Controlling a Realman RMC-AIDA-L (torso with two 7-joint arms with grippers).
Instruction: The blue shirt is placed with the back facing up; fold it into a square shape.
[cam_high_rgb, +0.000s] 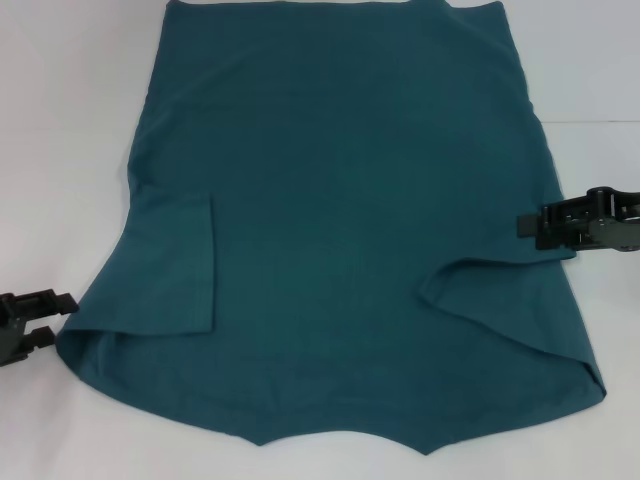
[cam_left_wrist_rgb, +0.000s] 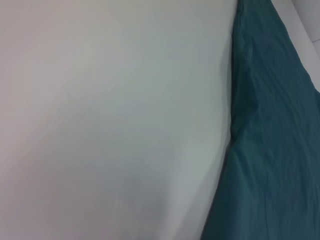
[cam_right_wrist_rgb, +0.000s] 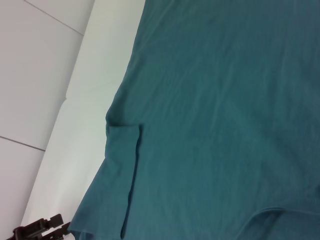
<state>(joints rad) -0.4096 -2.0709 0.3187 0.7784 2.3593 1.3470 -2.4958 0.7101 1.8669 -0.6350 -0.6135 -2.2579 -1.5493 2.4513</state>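
While it lies spread flat over most of the white table (cam_high_rgb: 70, 120), the shirt (cam_high_rgb: 340, 200) has both sleeves folded in onto its body: one sleeve (cam_high_rgb: 185, 260) on the robot's left forms a flap with a straight vertical edge, and the other sleeve (cam_high_rgb: 510, 300) on the right lies as a slanted fold. Its near edge runs as a shallow curve with two small points close to the robot. The cloth is plain teal-blue with no print, label or writing to read.

Matte and pale, the table carries nothing else in sight. Beyond its far edge, the right wrist view shows a light grey floor (cam_right_wrist_rgb: 35, 65) crossed by thin seams.

At the shirt's near left corner sits the left gripper (cam_high_rgb: 60, 315), just beside the hem, its two dark fingers parted by a narrow gap and holding nothing. At the shirt's right edge, level with the folded sleeve, sits the right gripper (cam_high_rgb: 528, 226), its tip over or touching the cloth there; whether its fingers are parted or closed cannot be told. The left wrist view shows only bare table beside the shirt's side edge (cam_left_wrist_rgb: 232, 125).
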